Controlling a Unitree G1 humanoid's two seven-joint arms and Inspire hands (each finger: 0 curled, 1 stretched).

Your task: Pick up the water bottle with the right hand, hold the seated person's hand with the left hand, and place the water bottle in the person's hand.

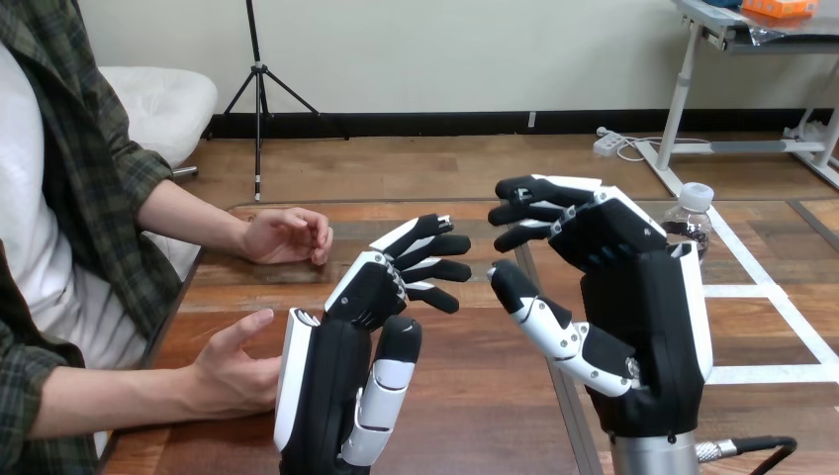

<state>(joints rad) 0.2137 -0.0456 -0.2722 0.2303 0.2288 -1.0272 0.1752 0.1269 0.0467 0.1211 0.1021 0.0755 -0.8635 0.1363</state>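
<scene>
Robot's right hand [643,297] hovers above the table [475,406], fingers loosely spread & a little bent, holding nothing. The water bottle [695,223] stands upright just beyond it & slightly to its right, cap up, long axis vertical, partly hidden by the hand. The left hand [341,346], also open & empty, sits farther off, w/ the person's hand [233,364] just beside it, so the right hand is nearer the bottle.

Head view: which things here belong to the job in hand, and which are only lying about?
Belong to the job:
- water bottle, standing behind the right hand
- left hand, holding nothing
- person's farther hand and nearer hand, at the left side of the table

Only lying about:
- white tape lines on the table
</scene>
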